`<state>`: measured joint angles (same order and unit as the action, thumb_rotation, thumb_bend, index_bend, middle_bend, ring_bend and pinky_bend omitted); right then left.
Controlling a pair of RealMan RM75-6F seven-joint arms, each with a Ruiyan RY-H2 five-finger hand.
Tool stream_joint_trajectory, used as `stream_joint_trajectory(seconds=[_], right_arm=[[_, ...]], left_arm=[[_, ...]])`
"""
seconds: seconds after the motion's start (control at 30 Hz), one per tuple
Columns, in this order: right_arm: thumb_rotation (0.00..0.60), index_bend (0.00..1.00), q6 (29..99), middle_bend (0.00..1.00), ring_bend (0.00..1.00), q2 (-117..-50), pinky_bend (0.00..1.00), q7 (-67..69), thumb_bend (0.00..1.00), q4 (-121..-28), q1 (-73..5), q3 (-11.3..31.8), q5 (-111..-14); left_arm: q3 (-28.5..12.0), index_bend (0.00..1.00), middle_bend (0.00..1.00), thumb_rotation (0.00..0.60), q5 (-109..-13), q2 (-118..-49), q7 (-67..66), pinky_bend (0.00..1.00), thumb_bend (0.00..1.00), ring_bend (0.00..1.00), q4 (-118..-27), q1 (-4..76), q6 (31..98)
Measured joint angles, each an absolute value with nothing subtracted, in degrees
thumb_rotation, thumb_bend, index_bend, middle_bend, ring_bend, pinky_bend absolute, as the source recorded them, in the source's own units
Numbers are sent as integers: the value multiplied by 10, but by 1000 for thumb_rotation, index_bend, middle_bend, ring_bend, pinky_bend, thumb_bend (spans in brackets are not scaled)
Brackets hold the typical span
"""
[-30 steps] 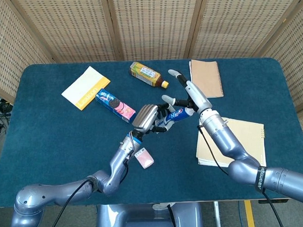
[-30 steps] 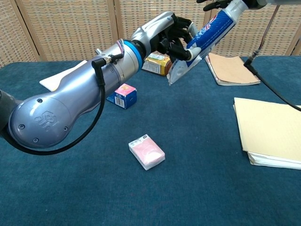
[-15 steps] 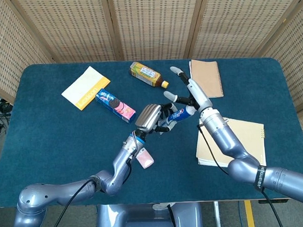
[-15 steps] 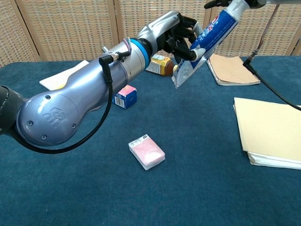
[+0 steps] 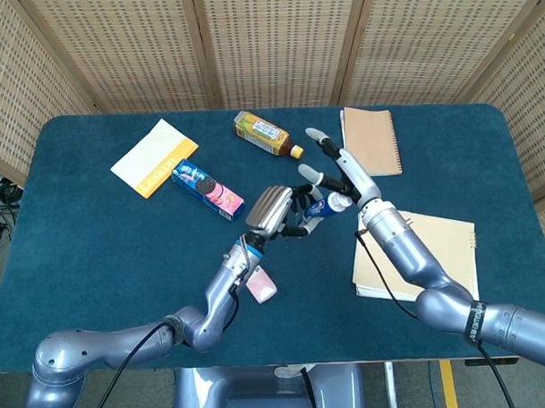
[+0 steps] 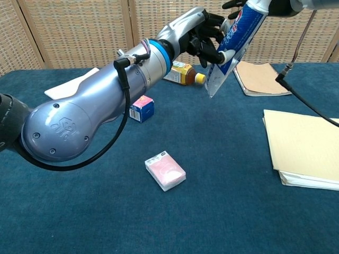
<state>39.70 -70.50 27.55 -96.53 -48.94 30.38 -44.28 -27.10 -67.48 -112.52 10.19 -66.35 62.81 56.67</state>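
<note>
Two hands are meeting on one toothpaste tube (image 6: 231, 45) above the middle of the table. Dark fingers (image 6: 204, 42) of the left hand (image 5: 274, 210) are curling around the tube's lower half, holding it. The right hand (image 5: 343, 175) is touching the cap end near the upper centre of the head view, its fingers (image 5: 319, 138) spreading wide; whether it is truly gripping cannot be told. The tube is hanging in the air, its long axis running steeply, flat crimped end pointing down and slightly left in the chest view, cap end up toward the top edge.

Blue cloth is covering the table (image 5: 95, 255), with woven cane screens (image 5: 267, 43) standing behind. Lying on the cloth are a small pink packet (image 6: 165, 170) at centre, a cookie box (image 5: 207, 189), a bottle of tea (image 5: 267, 134), a yellow-edged booklet (image 5: 154, 158) at upper left, a brown spiral notebook (image 5: 371, 140) and a tan notebook (image 5: 435, 252) at right.
</note>
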Motion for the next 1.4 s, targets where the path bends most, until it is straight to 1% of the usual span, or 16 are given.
stream_joint_trajectory(seconds=[0.33,0.43,0.57,0.77,0.87,1.0,1.03,1.1,1.13,1.17,1.2,1.23,1.27,1.37,1.4], right_arm=[[114,0,412,0,0,-677,0,271,0,-948,-477,313,-443],[114,0,417,0,0,-664,0,274,0,-949,-466,315,-444],[111,0,421,0,0,-644,0,271,0,-951,-449,310,-454],[113,0,436,0,0,-621,0,256,0,-947,-410,277,-501],[111,0,451,0,0,-616,0,246,0,-937,-384,248,-537],[112,0,492,0,0,-616,0,233,0,-918,-345,206,-608],[111,0,503,0,0,-616,0,232,0,-913,-337,198,-624],[110,0,529,0,0,-616,0,229,0,-904,-317,180,-659],[111,0,539,0,0,-616,0,228,0,-900,-309,172,-671],[111,0,549,0,0,-617,0,227,0,-897,-301,164,-681],[112,0,559,0,0,-617,0,227,0,-894,-292,157,-691],[113,0,565,0,0,-617,0,227,0,-892,-287,152,-697],[113,0,570,0,0,-617,0,227,0,-891,-282,149,-702],[111,0,585,0,0,-617,0,226,0,-890,-272,141,-715],[113,0,589,0,0,-617,0,225,0,-890,-269,139,-718]], left_arm=[[-240,767,636,600,-681,-1094,98,556,462,530,-675,595,570],[-225,767,636,600,-686,-1085,96,556,462,530,-677,583,571],[-189,767,636,600,-702,-1060,76,556,463,530,-677,569,564],[-120,767,636,600,-739,-1007,14,556,462,530,-676,543,558],[-93,766,636,600,-755,-990,-28,556,462,530,-674,532,558],[-54,745,622,600,-779,-975,-89,548,456,529,-669,510,567],[-45,706,586,600,-785,-973,-99,531,445,518,-668,504,569],[-31,578,458,600,-794,-969,-112,472,367,448,-664,492,570],[-28,441,325,600,-793,-968,-114,411,268,356,-664,490,568],[-26,335,227,600,-790,-966,-113,362,187,279,-668,487,563],[-26,181,103,600,-786,-964,-112,291,86,163,-672,485,559],[-27,71,31,600,-782,-962,-109,227,24,72,-678,482,557],[-29,14,2,600,-776,-958,-102,169,1,20,-689,477,557],[-39,0,0,600,-765,-944,-86,40,0,0,-726,463,569],[-42,0,0,600,-762,-938,-83,20,0,0,-739,458,576]])
